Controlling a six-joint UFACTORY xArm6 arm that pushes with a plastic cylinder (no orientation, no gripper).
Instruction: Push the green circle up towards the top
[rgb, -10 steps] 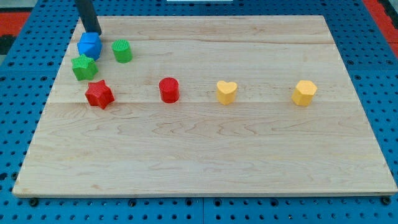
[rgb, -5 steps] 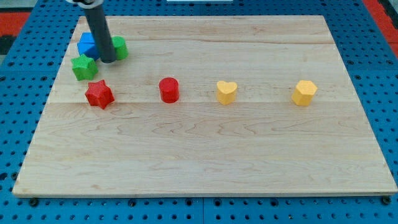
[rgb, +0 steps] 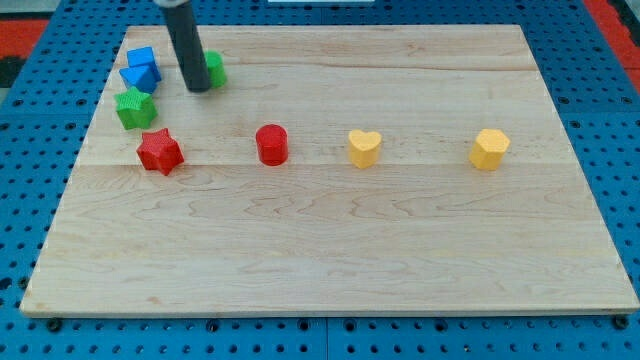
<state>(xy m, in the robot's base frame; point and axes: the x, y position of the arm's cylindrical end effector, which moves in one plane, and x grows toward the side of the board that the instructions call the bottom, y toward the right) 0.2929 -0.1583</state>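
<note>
green circle (rgb: 213, 68) at bench (rgb: 330, 240) upper left, right of blue block (rgb: 141, 69) | my tip (rgb: 198, 89) touching its lower-left edge | no fingers on rig, plain rod | step: pushing; next: drive toward view's top

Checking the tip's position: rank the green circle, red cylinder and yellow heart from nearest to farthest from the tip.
From my tip:
1. Green circle, touching, on its right.
2. Red cylinder, lower right.
3. Yellow heart, farther right.
</note>
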